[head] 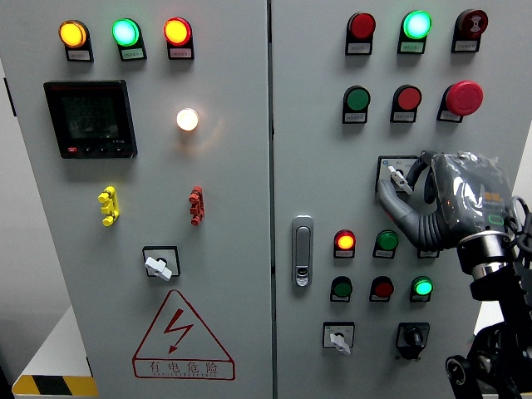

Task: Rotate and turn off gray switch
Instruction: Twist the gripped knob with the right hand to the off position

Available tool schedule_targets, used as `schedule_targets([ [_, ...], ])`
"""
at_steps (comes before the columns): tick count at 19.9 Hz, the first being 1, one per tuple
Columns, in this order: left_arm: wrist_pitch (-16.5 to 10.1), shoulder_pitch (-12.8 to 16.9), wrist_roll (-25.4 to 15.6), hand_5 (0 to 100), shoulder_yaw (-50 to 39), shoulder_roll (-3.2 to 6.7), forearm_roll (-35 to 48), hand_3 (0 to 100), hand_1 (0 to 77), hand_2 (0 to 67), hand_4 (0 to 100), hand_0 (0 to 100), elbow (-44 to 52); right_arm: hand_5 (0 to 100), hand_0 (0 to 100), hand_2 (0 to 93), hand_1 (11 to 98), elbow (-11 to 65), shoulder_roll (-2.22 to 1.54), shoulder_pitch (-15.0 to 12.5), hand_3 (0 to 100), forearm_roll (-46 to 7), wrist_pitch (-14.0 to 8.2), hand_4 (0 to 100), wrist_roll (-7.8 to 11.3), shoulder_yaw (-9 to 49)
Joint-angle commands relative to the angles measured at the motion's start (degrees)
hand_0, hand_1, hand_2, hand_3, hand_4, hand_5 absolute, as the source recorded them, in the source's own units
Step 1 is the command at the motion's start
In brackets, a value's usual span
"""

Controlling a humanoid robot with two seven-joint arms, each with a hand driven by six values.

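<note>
The gray rotary switch (395, 174) sits in a black-framed plate on the right cabinet door, level with my right hand. Its small lever is tilted, pointing toward the upper left. My right hand (401, 184), wrapped in a gray plastic cover, reaches in from the right edge. One gray finger (391, 206) curls up under the lever and another comes over from the upper right, so the hand is pinched on the switch. Part of the switch plate is hidden behind the hand. No left arm shows.
Two similar gray switches (158, 266) (338, 339) and a black knob (412, 337) sit lower on the panel. Red and green lamps and buttons surround the hand, with a red mushroom button (464, 97) above it. A door handle (302, 251) is left of it.
</note>
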Motion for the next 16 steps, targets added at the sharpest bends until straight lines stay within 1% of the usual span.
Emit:
schedule_targets([
  [1, 0.0, 0.01, 0.0, 11, 0.0, 0.0, -0.07, 19, 0.0, 13.4, 8, 85, 0.0, 100, 36, 65.8, 25.6, 0.02, 0.01, 0.12, 92, 0.0, 0.0, 88, -0.08, -0.02],
  [2, 0.0, 0.01, 0.0, 11, 0.0, 0.0, 0.01, 19, 0.0, 13.4, 8, 85, 0.0, 100, 36, 66.4, 26.0, 0.02, -0.08, 0.12, 92, 0.0, 0.0, 88, -0.08, -0.11],
  [4, 0.0, 0.01, 0.0, 11, 0.0, 0.0, 0.01, 19, 0.0, 13.4, 8, 85, 0.0, 100, 36, 67.1, 26.9, 0.02, -0.08, 0.12, 93, 0.0, 0.0, 88, -0.6, -0.11],
  [5, 0.0, -0.08, 0.0, 11, 0.0, 0.0, 0.01, 19, 0.0, 13.4, 8, 85, 0.0, 100, 38, 67.7, 27.6, 0.02, 0.01, 0.03, 93, 0.0, 0.0, 88, -0.78, -0.02],
  [6, 0.0, 0.01, 0.0, 11, 0.0, 0.0, -0.07, 19, 0.0, 13.4, 8, 85, 0.0, 100, 40, 67.9, 27.8, 0.02, 0.01, 0.03, 93, 0.0, 0.0, 88, -0.78, -0.02],
  [7, 0.0, -0.08, 0.0, 11, 0.0, 0.0, 0.01, 19, 0.0, 13.4, 8, 85, 0.0, 100, 43, 68.1, 28.1, 0.02, -0.08, 0.03, 93, 0.0, 0.0, 88, -0.87, -0.2],
  [8, 0.0, 0.01, 0.0, 11, 0.0, 0.0, 0.01, 19, 0.0, 13.4, 8, 85, 0.0, 100, 46, 68.7, 28.3, 0.02, -0.08, 0.03, 94, 0.0, 0.0, 88, -0.87, -0.55],
  [9, 0.0, 0.01, 0.0, 11, 0.0, 0.0, 0.01, 19, 0.0, 13.4, 8, 85, 0.0, 100, 47, 68.7, 28.3, 0.02, 0.01, 0.03, 94, 0.0, 0.0, 88, -0.96, -0.72],
  [13, 0.0, 0.01, 0.0, 11, 0.0, 0.0, 0.01, 19, 0.0, 13.4, 8, 85, 0.0, 100, 51, 69.0, 29.4, 0.02, 0.01, 0.2, 94, 0.0, 0.0, 88, -1.22, -0.81],
  [14, 0.0, -0.08, 0.0, 11, 0.0, 0.0, 0.01, 19, 0.0, 13.4, 8, 85, 0.0, 100, 53, 69.2, 29.3, 0.02, -0.08, 0.2, 94, 0.0, 0.0, 88, -1.31, -0.81],
  [15, 0.0, 0.01, 0.0, 11, 0.0, 0.0, 0.01, 19, 0.0, 13.4, 8, 85, 0.0, 100, 54, 69.3, 29.3, 0.02, 0.01, 0.2, 94, 0.0, 0.0, 88, -1.22, -0.9],
  [16, 0.0, 0.01, 0.0, 11, 0.0, 0.0, 0.01, 19, 0.0, 13.4, 8, 85, 0.0, 100, 56, 69.8, 29.4, 0.02, 0.01, 0.2, 94, 0.0, 0.0, 88, -1.22, -0.81],
])
